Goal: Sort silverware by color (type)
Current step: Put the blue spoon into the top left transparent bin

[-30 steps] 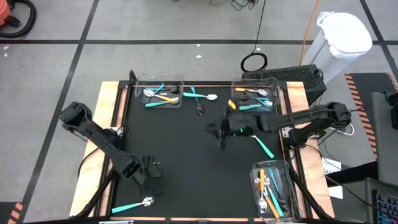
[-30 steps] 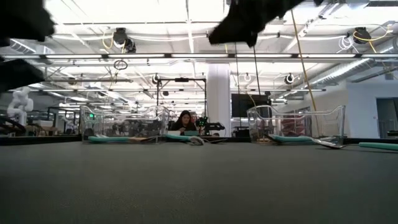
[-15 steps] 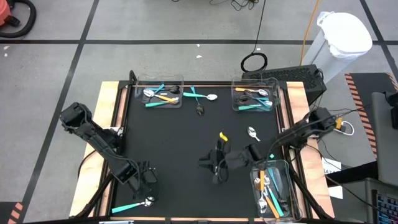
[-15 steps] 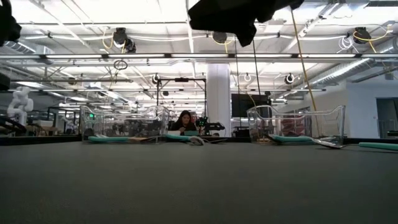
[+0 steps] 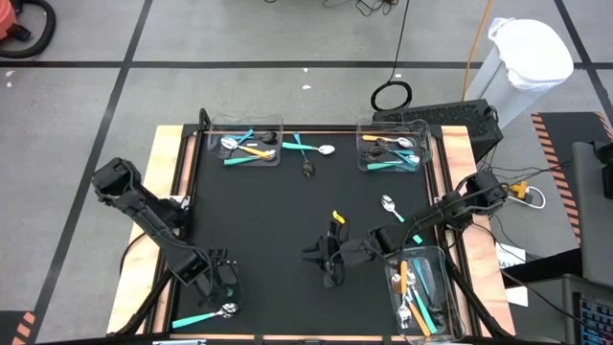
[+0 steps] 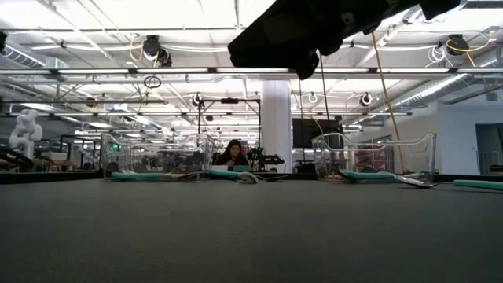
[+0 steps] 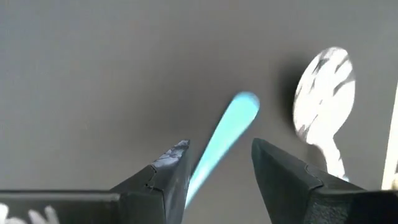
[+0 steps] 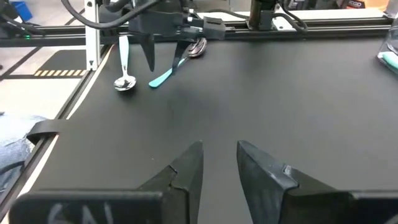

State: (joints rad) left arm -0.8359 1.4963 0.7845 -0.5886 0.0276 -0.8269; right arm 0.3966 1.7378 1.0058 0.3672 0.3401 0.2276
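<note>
My left gripper hangs open over the table's near left corner. In the left wrist view its fingers stand on either side of a teal spoon handle; whether they touch it, I cannot tell. A silver spoon head lies just beside it. In the high view one teal-handled spoon lies next to that gripper. My right gripper is slightly open and empty, held above the table's near middle. It faces the left arm and both spoons.
Clear bins with utensils stand at the far left, far right and near right. Loose spoons lie near the far edge and by the right forearm. A short yellow piece shows beside the right wrist.
My right arm has swung from the table's far middle toward the near edge, most of it in the first half second, uncovering the silver spoon near the right side. The yellow piece moved along with it. My left gripper has shifted slightly toward the table's left edge.
</note>
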